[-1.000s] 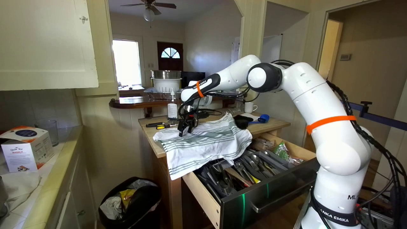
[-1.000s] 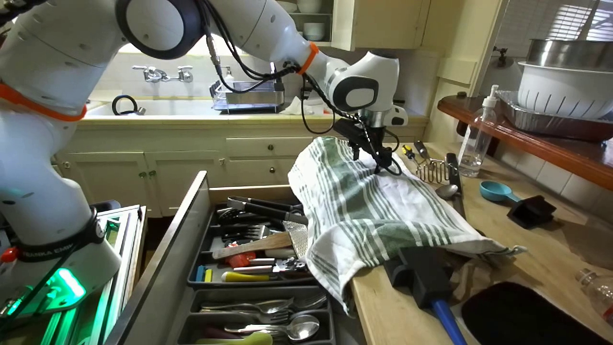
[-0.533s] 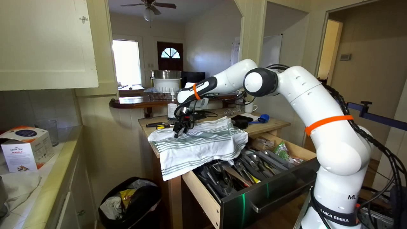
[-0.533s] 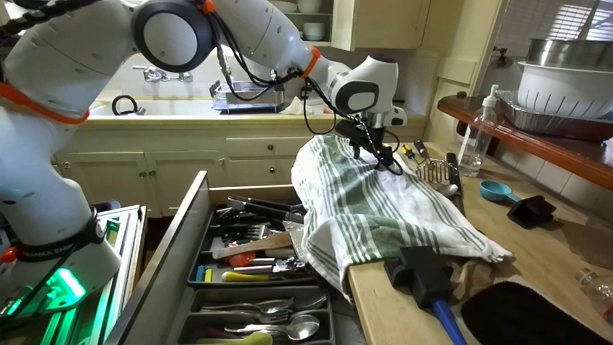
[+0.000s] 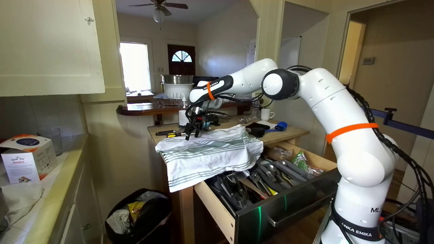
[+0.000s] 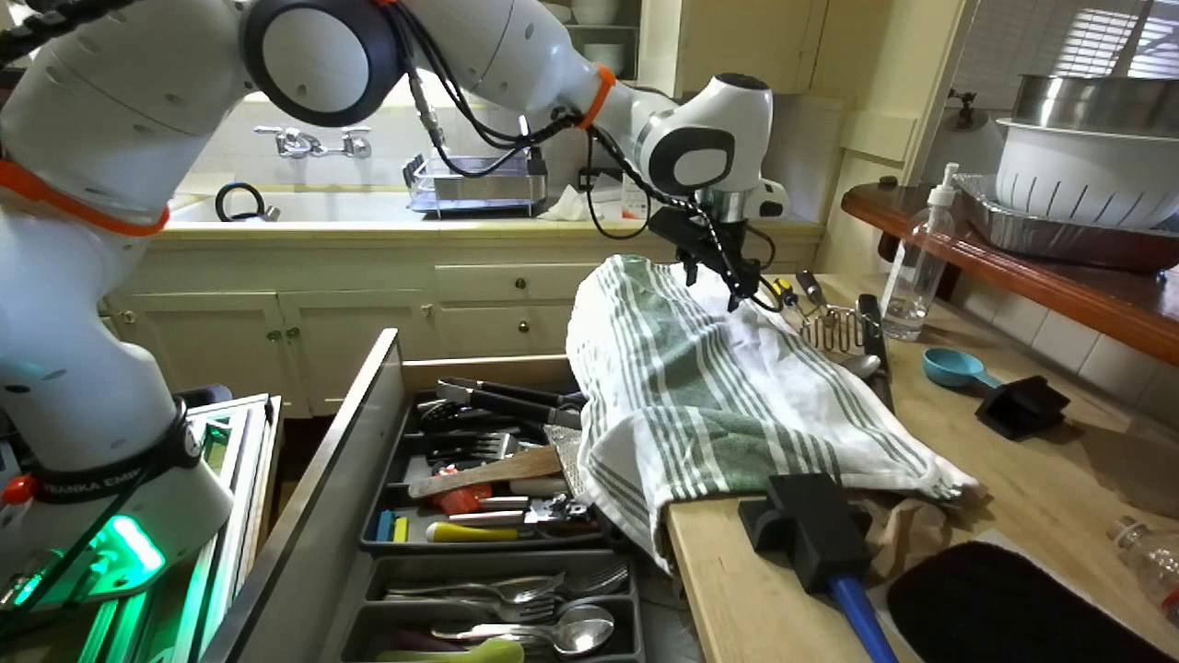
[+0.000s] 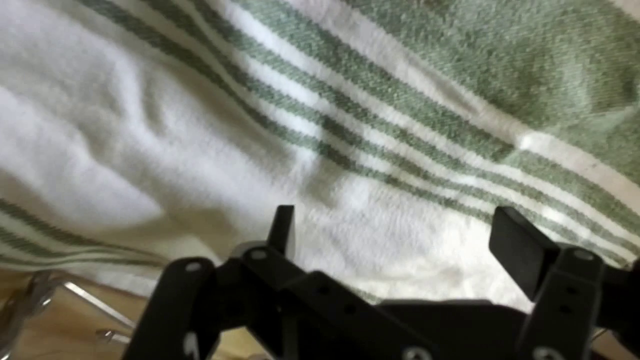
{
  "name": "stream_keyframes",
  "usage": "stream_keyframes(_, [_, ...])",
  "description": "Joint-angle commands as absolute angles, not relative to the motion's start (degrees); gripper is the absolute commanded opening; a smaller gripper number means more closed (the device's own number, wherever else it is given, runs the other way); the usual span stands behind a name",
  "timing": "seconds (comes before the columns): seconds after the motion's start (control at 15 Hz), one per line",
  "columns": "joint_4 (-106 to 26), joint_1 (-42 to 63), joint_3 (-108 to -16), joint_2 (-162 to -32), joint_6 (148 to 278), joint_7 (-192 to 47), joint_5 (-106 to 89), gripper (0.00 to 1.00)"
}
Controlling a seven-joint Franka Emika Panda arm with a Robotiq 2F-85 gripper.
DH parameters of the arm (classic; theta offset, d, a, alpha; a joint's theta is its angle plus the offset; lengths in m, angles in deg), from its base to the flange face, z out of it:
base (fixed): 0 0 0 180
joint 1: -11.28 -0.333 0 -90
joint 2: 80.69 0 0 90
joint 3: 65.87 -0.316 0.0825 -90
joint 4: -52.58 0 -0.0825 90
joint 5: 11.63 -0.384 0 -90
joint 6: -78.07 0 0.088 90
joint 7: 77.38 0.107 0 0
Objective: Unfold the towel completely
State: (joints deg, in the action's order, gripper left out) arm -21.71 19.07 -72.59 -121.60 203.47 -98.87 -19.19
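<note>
A white towel with green stripes lies on the counter. One part of it hangs over the front edge, towards the pulled-out drawer, and in an exterior view a corner falls below the counter top. In both exterior views the cloth is spread rather wide, but with wrinkles; whether a layer is folded underneath, I cannot tell.

The arm reaches to a place above the towel. Its gripper points downwards near one border of the cloth, and the jaws stand wide apart, with a loose white area of the fabric seen between them. Whether their tips touch the cloth, I cannot tell from these views.

On the same counter, a blue-handled black tool lies just beside the edge of the towel, and in an exterior view it hides a small piece of it. Along another side of the towel are a masher with a wire head and a metal spoon. A teal scoop lies farther from the cloth, and a clear pump bottle stands upright near the masher. Inside the drawer is a dark tray with compartments, where a wooden spatula and much cutlery lie. A black bin stands lower, beside the counter.
</note>
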Motion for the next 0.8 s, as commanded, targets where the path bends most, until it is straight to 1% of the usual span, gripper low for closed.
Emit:
stream_keyframes(0.0, [-32.50, 19.36, -69.34, -109.00, 202.87, -94.87, -17.73, 1.00])
stream_keyframes(0.13, [-37.74, 17.73, -65.27, -102.88, 203.82, -90.66, -12.78, 1.00])
stream_keyframes(0.4, [-47.50, 15.69, -60.27, -90.52, 199.90, -80.50, -2.47, 1.00])
stream_keyframes(0.47, [-38.97, 17.56, -62.21, -98.05, 201.09, -85.80, -6.86, 1.00])
stream_keyframes(0.53, [-40.54, 17.52, -61.80, -95.93, 200.86, -85.27, -6.27, 1.00])
stream_keyframes(0.73, [-40.23, 17.47, -62.04, -96.19, 200.87, -85.47, -6.37, 1.00])
